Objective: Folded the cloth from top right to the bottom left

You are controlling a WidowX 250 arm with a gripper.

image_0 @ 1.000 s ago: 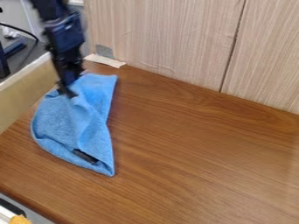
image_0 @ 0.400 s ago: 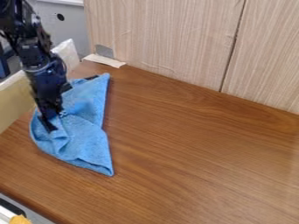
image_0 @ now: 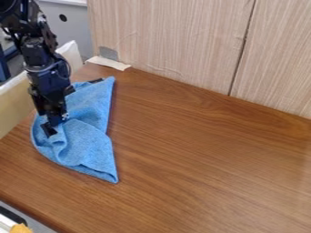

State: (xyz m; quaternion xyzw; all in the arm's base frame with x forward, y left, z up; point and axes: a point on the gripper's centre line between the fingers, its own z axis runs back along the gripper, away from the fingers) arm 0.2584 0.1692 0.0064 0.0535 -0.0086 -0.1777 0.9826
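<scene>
The black gripper (image_0: 55, 124) is at the left of the table, low over the left part of the blue cloth (image_0: 88, 141), and hides some of it. The cloth lies in a folded, roughly triangular heap, with a narrow corner toward the front right and its upper end near the back. Raised creases run beside the gripper. At the cloth's upper edge a small black patch (image_0: 95, 81) shows.
The brown wooden table (image_0: 206, 159) extends to the right of the cloth. A pale wooden panel (image_0: 176, 41) stands along the back, and a cream-coloured barrier (image_0: 15, 107) borders the left side. A strip of tape (image_0: 108, 63) lies at the back corner.
From the cloth's upper part, the gripper has moved down and left. The cloth's upper layer is rearranged: the dark patch near its front is covered, and one shows at the upper edge.
</scene>
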